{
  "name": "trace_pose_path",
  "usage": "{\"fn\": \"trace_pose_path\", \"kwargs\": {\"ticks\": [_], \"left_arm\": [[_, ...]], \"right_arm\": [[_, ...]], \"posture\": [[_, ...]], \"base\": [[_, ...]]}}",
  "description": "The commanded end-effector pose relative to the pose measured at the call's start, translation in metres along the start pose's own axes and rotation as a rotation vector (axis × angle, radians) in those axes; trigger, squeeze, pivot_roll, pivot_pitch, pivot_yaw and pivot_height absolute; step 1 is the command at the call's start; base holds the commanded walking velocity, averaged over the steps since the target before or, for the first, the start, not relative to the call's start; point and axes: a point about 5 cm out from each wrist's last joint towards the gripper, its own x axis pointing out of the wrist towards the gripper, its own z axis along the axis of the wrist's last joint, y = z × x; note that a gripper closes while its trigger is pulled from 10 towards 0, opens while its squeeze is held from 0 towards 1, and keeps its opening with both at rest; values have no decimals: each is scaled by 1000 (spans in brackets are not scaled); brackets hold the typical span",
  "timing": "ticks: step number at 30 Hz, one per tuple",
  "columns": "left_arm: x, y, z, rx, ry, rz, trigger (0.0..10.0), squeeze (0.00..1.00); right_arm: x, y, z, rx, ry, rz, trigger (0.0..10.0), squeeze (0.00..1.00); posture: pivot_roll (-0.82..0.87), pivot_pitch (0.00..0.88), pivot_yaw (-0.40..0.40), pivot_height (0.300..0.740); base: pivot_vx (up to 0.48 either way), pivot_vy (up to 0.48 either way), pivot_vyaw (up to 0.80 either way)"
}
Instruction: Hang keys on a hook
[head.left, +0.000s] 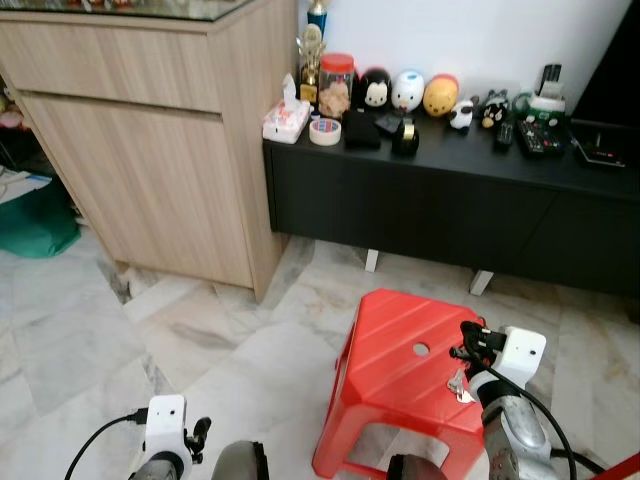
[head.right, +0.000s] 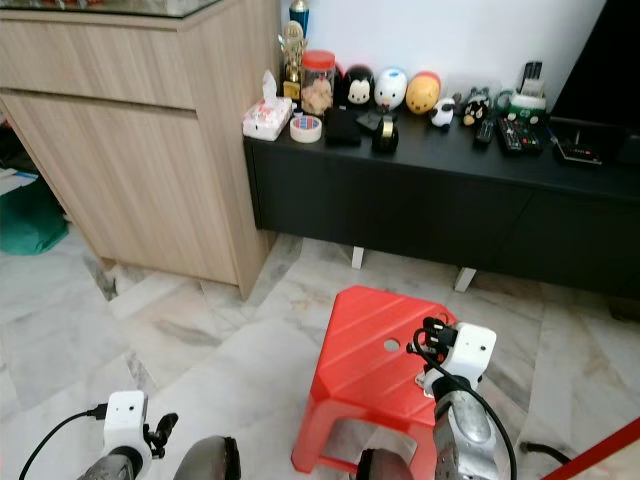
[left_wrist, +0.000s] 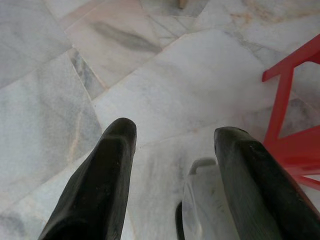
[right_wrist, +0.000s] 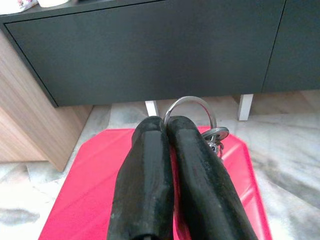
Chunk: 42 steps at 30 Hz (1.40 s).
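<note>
Keys (right_wrist: 216, 136): a metal ring and small keys pinched between the fingertips of the right gripper (right_wrist: 166, 125); they hang over the stool (head.left: 395, 365), near its right edge
Right gripper: fingers pressed together on the key ring; held above the stool top, pointing toward the cabinet (head.left: 450, 200)
Left gripper (left_wrist: 172, 137): fingers spread apart with nothing between them; low over the floor (left_wrist: 60, 100), left of the stool
Writing: none can be read on any item; the things on the cabinet top are too small to tell labels
Stool: red plastic, ribbed top with a round hole; stands on the floor in front of the cabinet
Cabinet: low, black, on short pale legs; its top carries a tissue box (head.left: 286, 118), a tape roll (head.left: 325, 131), a jar (head.left: 336, 85), a trophy (head.left: 312, 50), round toy figures (head.left: 408, 90) and remotes (head.left: 540, 135)
Cupboard (head.left: 150, 140): light wood, taller, just left of the cabinet
Floor: grey-white marble tiles with dark veins
</note>
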Motion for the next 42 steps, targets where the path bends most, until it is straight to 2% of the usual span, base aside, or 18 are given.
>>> {"fn": "trace_pose_path", "kwargs": {"ticks": [1, 8, 13, 17, 20, 24, 30, 34, 36, 42], "left_arm": [[-3, 1, -9, 3, 33, 11, 10000, 0], [-9, 0, -24, 11, 100, 13, 10000, 0], [-15, -1, -38, 11, 170, 14, 10000, 0], [-16, 0, -42, 5, 190, 27, 10000, 0], [-16, 1, -42, 5, 190, 28, 10000, 0], [-14, -1, -40, 1, 193, 27, 10000, 0], [-13, -5, -40, -5, 200, 16, 10000, 0], [-13, -7, -40, -4, 210, 10, 10000, 0], [-13, -6, -40, -18, 212, 18, 10000, 0], [-13, -7, -42, -9, 221, 10, 10000, 0]], "right_arm": [[-1, -2, 1, -17, -7, 1, 10000, 0], [-4, -5, -3, -24, 3, -6, 10000, 0], [-17, -12, -16, -18, 43, -21, 10000, 0], [-24, -20, -15, -44, 18, -47, 10000, 0], [-24, -20, -15, -44, 18, -48, 10000, 0], [-23, -22, -17, -12, 16, -107, 10000, 0], [-22, -19, -20, 25, 20, -111, 10000, 0], [-17, -16, -17, 6, 14, -96, 10000, 0], [-14, -18, -14, 22, 1, -132, 10000, 0], [-14, -15, -15, 7, 11, -116, 10000, 0]], "posture": [[58, 0, -68, 689], [62, 0, -69, 709], [65, 0, -75, 709], [44, 0, -63, 709], [44, 0, -63, 709], [51, 0, -64, 709], [51, 0, -67, 709], [46, 0, -60, 709], [29, 0, -52, 709], [25, 0, -52, 709]], "base": [[0, 0, 0], [0, 0, 0], [0, 0, 0], [0, 0, 0], [0, 0, 0], [0, 0, 0], [-219, 0, 0], [-310, 0, 0], [-351, 0, 0], [-361, 0, 0]]}}
